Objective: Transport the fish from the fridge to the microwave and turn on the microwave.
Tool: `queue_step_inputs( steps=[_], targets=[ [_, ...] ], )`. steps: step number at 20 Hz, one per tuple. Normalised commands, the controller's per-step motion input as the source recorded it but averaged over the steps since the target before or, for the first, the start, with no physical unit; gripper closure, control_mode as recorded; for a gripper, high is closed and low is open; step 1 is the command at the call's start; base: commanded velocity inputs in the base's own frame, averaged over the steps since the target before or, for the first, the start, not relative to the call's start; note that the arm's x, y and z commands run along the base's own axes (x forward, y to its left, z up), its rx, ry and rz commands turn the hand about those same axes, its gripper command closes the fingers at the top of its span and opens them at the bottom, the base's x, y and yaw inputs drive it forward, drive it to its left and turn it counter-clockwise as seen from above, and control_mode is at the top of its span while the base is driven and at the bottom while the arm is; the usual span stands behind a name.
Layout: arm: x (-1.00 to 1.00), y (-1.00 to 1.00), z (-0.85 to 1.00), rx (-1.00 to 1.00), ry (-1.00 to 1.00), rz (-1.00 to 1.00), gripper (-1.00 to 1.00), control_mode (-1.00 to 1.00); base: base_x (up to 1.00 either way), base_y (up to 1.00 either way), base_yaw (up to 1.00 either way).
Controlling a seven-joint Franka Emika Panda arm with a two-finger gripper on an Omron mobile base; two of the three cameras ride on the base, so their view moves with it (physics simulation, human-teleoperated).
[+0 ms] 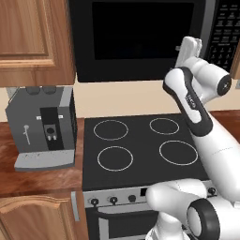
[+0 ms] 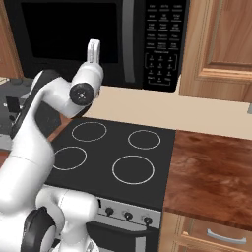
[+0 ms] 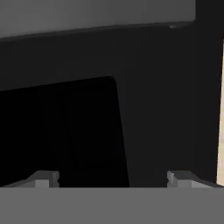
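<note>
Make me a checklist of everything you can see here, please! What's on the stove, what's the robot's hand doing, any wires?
Surface: black stove with four ring burners, nothing on it; wood counter beside it, bare.
Job's things: microwave above the stove, door shut, keypad at its right. Fish and fridge: nothing seen.
Clutter: grey coffee machine on the counter, left of the stove.
Grippers: gripper open, holding nothing, raised in front of the microwave door near its keypad side.
Cables: nothing seen.
Surroundings: wooden cupboards on both sides of the microwave, stove knobs along the front, drawer under the counter.
</note>
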Motion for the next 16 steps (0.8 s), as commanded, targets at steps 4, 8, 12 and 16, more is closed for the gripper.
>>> queue_step_inputs(
  steps=[4, 8, 12, 16],
  targets=[
    [-0.61, -0.09, 0.01, 0.0, 0.0, 0.02, -1.0, -1.0, 0.0, 0.0, 0.0],
    [-0.6, -0.11, 0.0, 0.0, 0.0, 0.01, -1.0, -1.0, 0.0, 0.0, 0.0],
    [-0.66, -0.08, 0.0, -0.03, 0.0, 0.06, -1.0, -1.0, 0.0, 0.0, 0.0],
    [-0.65, -0.05, 0.0, -0.06, 0.0, 0.08, -1.0, -1.0, 0.0, 0.0, 0.0]
  ],
)
